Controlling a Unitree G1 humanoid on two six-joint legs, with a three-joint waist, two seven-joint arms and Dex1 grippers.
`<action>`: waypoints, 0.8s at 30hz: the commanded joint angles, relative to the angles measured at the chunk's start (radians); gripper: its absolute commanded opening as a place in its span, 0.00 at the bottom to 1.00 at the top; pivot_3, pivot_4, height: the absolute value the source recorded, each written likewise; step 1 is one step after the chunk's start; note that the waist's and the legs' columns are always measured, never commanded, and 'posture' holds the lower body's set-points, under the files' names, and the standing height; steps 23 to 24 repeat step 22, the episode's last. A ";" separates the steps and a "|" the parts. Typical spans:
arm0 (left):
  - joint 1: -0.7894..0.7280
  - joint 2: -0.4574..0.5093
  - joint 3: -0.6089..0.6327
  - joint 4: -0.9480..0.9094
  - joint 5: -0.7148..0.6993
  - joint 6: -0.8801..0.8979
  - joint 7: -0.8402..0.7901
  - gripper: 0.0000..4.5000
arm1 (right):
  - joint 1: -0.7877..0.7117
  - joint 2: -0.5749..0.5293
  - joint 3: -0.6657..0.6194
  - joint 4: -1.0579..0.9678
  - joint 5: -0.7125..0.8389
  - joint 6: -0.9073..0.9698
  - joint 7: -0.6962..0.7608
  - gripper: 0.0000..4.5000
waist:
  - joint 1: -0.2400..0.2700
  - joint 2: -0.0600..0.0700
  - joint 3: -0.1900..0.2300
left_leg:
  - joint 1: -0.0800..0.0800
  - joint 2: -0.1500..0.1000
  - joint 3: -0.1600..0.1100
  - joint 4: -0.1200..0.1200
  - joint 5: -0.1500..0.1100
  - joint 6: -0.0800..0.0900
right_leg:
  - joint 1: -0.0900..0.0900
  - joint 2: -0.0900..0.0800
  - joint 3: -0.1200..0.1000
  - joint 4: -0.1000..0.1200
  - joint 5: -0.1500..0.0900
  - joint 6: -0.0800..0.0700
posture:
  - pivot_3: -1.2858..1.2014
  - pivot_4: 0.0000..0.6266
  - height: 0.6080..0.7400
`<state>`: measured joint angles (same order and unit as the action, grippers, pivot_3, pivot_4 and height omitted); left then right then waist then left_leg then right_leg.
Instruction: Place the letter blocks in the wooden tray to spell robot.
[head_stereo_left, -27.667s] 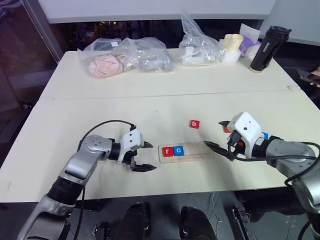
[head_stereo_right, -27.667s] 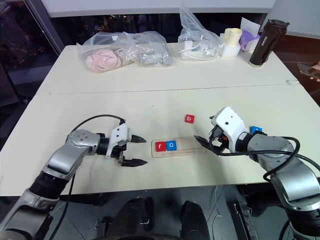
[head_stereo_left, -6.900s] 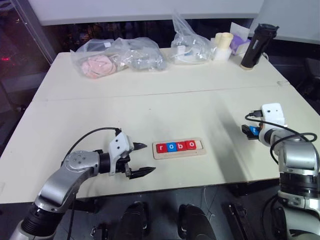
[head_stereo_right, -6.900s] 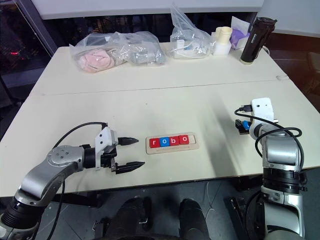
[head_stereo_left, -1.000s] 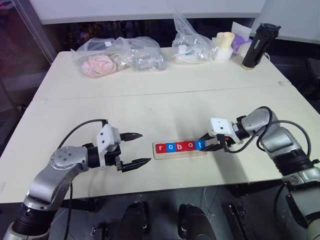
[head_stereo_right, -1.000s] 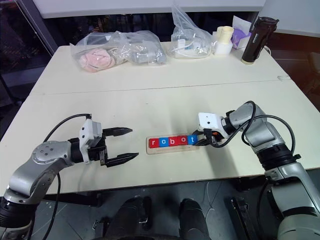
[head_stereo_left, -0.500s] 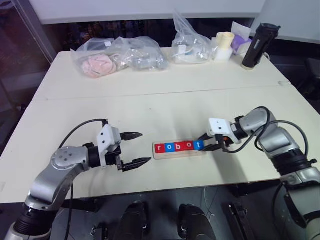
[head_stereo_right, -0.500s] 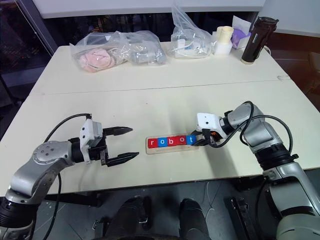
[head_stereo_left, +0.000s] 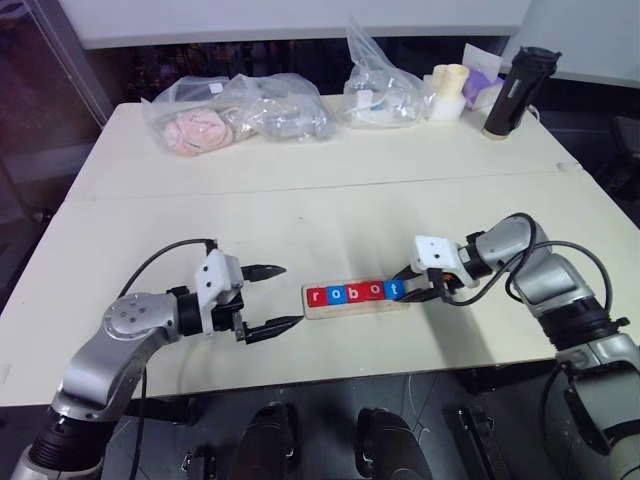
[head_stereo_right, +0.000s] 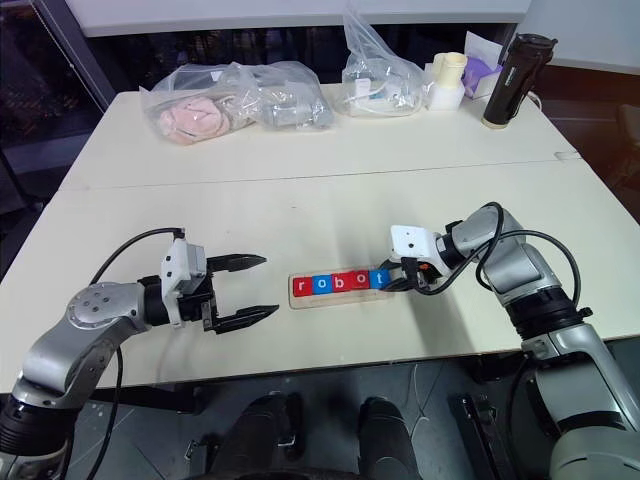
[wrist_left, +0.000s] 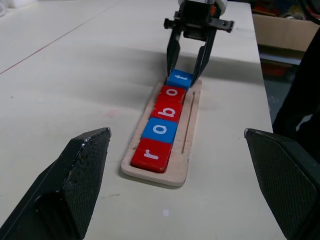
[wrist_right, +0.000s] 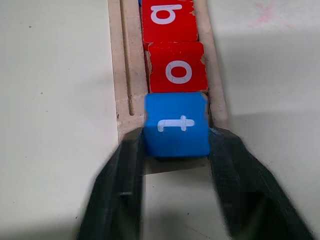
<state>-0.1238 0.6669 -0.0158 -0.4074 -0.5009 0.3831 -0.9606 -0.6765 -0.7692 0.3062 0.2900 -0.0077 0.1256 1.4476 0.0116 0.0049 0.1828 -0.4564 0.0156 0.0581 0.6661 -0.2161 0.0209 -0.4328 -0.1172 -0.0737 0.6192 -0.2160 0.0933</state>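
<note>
- The wooden tray (head_stereo_left: 357, 303) lies flat on the cream table (head_stereo_left: 300, 200), a little below the centre of the left eye view, running left to right.
- Five letter blocks (head_stereo_left: 355, 292) sit in the tray in one row, touching one another and reading r, o, b, o, t.
- The r block (wrist_left: 151, 155) is red, the first o block (wrist_left: 160, 129) blue, the b block (wrist_left: 167, 108) red, the second o block (wrist_left: 173, 93) red and the t block (wrist_right: 176, 125) blue.
- The t block sits at the right end of the tray, against the second o.
- The right gripper (head_stereo_left: 410, 286) reaches in from the right side of the frame, with its two black fingers (wrist_right: 235, 185) on either side of the t block.
- In the right wrist view the fingers sit right at the block's sides; I cannot tell whether they press on it or have just let go.
- The left gripper (head_stereo_left: 268, 297) hovers over the table in the lower left of the left eye view, just left of the tray and apart from it.
- Its fingers are spread wide and hold nothing.
- Along the top of the frame, at the far edge of the table, lie clear plastic bags (head_stereo_left: 245, 108) holding soft pink and grey items.
- At the upper right stands a dark bottle (head_stereo_left: 510, 92), with a cream cup (head_stereo_left: 446, 90) just left of it.
</note>
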 joint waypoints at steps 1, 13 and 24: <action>-0.010 0.001 0.007 -0.013 0.001 -0.019 -0.004 1.00 | -0.026 -0.003 -0.010 -0.006 -0.002 -0.001 -0.005 0.90 | 0.000 0.000 0.000 | 0.000 0.000 0.000 0.000 0.000 0.000 | 0.000 0.000 0.000 0.000 0.000 0.000 | 0.52 0.24 0.88; 0.007 0.018 0.013 -0.033 0.001 0.031 0.024 1.00 | 0.038 -0.068 -0.133 -0.166 0.081 0.156 -0.048 0.99 | 0.002 0.000 0.000 | 0.000 0.000 0.000 0.000 0.000 0.000 | 0.000 0.000 0.000 0.000 0.000 0.000 | 0.52 0.24 0.88; 0.020 0.025 0.021 -0.044 -0.017 0.065 0.048 1.00 | 0.254 -0.161 -0.312 -0.467 0.186 0.373 -0.171 0.99 | 0.001 0.000 0.000 | 0.000 0.001 -0.002 0.000 0.000 0.000 | 0.000 -0.001 0.000 0.000 0.000 0.000 | 0.52 0.24 0.88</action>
